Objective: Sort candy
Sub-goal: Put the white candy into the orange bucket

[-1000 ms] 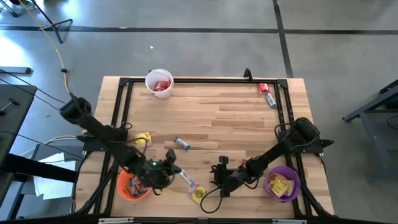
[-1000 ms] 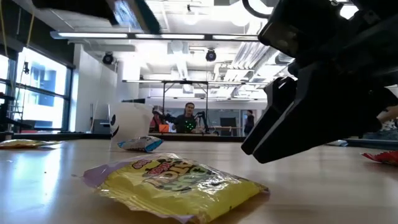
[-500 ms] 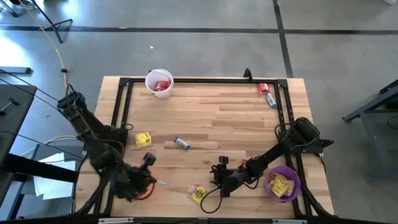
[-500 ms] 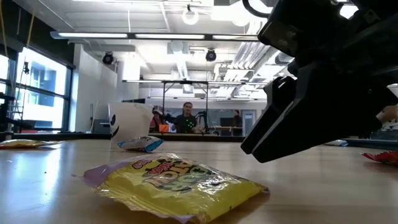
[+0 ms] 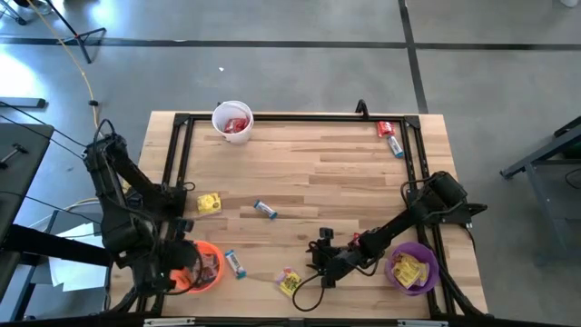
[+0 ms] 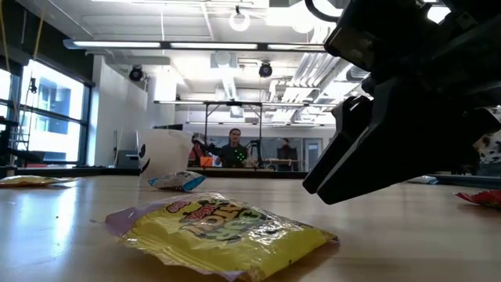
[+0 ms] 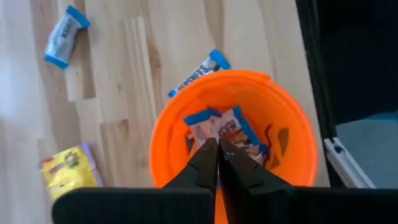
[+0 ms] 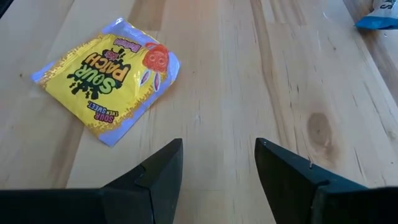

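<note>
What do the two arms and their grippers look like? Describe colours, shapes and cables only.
Both arms are dark, jointed links with rounded joint housings. The left gripper has two slim black tapered fingers. The right gripper has broader, flat black fingers. A thin black cable loops beside the right arm.

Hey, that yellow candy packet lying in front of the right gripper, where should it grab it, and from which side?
Probably straight down across the middle of the yellow packet. It lies flat on the table, so the open right gripper should straddle its narrower width, clear of the crimped ends.
</note>
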